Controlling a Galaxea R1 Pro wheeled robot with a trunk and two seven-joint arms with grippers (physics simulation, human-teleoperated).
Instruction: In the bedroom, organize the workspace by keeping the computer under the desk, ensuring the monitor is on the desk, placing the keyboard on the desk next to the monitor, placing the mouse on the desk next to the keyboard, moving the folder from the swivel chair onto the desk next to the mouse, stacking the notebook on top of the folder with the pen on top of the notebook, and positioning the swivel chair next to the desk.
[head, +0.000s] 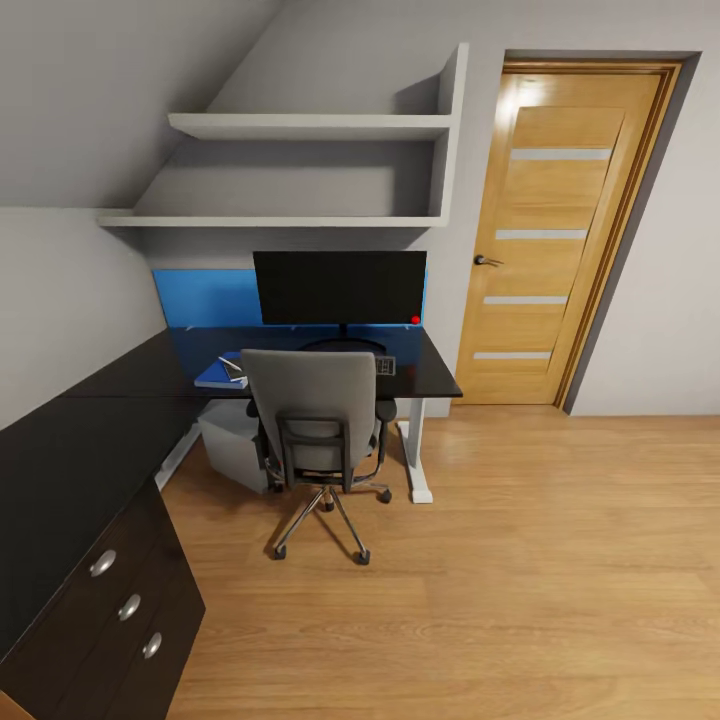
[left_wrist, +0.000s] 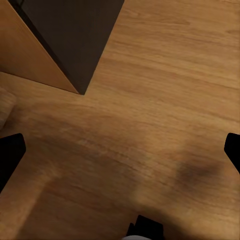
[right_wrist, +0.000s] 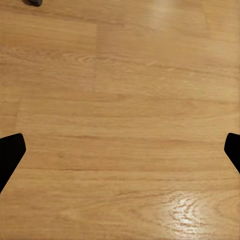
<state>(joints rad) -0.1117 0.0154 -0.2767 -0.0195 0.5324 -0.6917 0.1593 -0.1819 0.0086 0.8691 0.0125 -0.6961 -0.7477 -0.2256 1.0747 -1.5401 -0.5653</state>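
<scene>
1. The left gripper (left_wrist: 120, 150) hangs released over the light wood plank floor (left_wrist: 160, 100), its 2 black fingertips (left_wrist: 11, 152) spread wide with nothing between them; a dark cabinet corner (left_wrist: 75, 35) stands ahead of it.
2. The right gripper (right_wrist: 120, 150) is likewise released, its fingertips (right_wrist: 10, 152) wide apart above bare floor planks.
3. Well ahead of both grippers, in the head view, the long L-shaped desk with a glossy black top (head: 120, 400) runs along the grey wall, with a black 3-drawer unit (head: 125, 605) at its near end.
4. The wide black-fronted monitor (head: 340, 287) stands upright on the desk before the blue back panel (head: 205, 297).
5. The grey upholstered swivel chair on a chrome 5-star base (head: 312, 415) stands pushed against the desk edge, its back toward the robot.
6. The slim keyboard (head: 385, 364) lies on the desk, mostly hidden behind the chair.
7. The flat bright blue folder (head: 220, 374) lies on the desk beyond the chair, with a small dark notebook (head: 233, 366) on it; a pen cannot be made out with certainty.
8. The light grey box-shaped computer (head: 230, 440) sits under the desk.
9. A wooden door with frosted strips (head: 555, 240) stands shut farther along the wall.
</scene>
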